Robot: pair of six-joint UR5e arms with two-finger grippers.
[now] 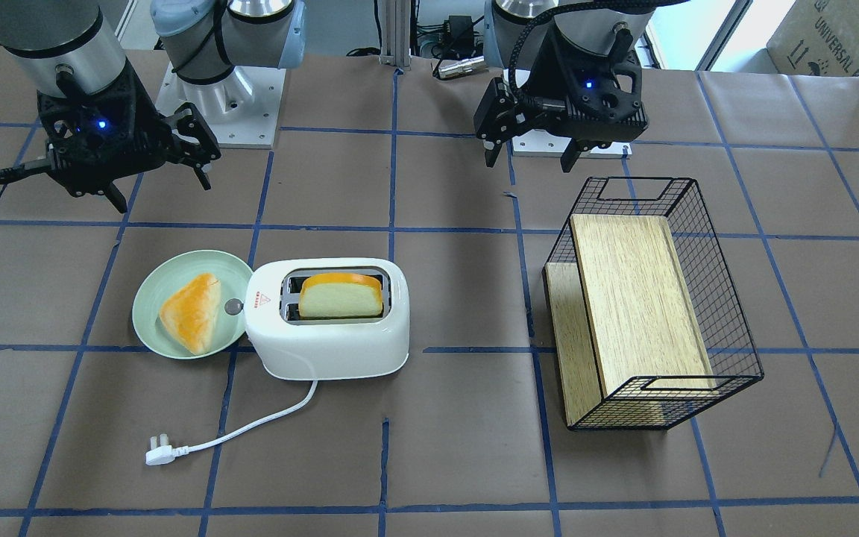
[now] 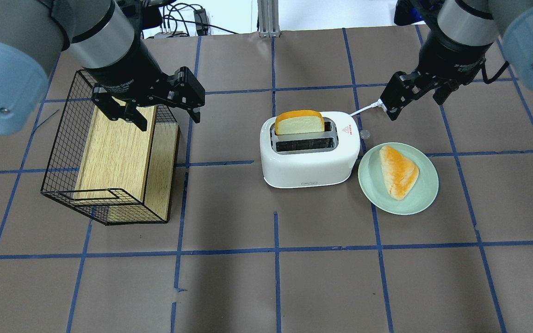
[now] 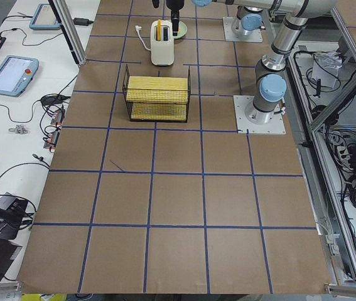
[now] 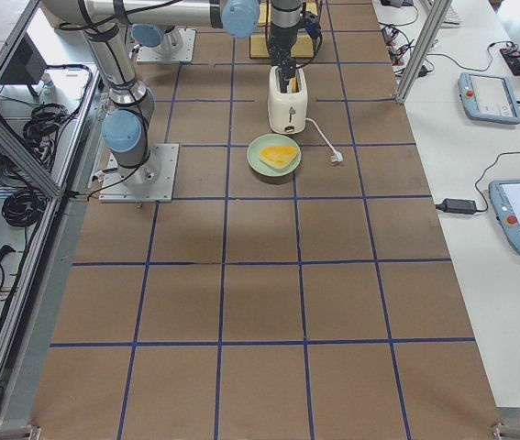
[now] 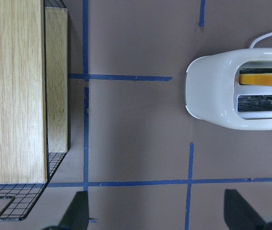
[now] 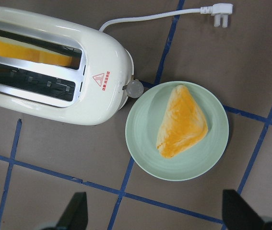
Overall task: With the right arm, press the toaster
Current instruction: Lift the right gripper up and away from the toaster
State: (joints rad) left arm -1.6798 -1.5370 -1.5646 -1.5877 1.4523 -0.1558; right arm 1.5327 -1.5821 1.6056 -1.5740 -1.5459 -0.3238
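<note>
While the right pincer (image 2: 413, 105) hangs in the air with its jaws spread wide and nothing between them, the toaster (image 2: 310, 155) stands untouched about midway between the two long edges of the worktop (image 2: 275, 277), well away from either end. The pincer is clear of the appliance; its wrist camera looks down on the toaster's knob end and the plate beside it.

A slice of bread (image 2: 299, 123) stands proud of the slot nearer the operators' long edge, and the other slot is bare. The small silver knob (image 1: 233, 306) is on the end of the toaster that faces the robot's right-hand end of the worktop. Just beside that end is a pale green plate (image 2: 421, 199) carrying a golden triangular bun (image 2: 398, 171). A white cord (image 1: 250, 425) trails from the toaster towards the operators' edge, and its plug (image 1: 159, 452) lies loose on the brown surface.

Towards the robot's left-hand end, well apart from the toaster, a black wire basket (image 2: 63, 185) holds pale wooden boards (image 2: 114, 152). The left pincer (image 2: 169, 122), with a thick braided cable over it, hovers above the basket end farther from the operators' edge. It is also open and holds nothing.
</note>
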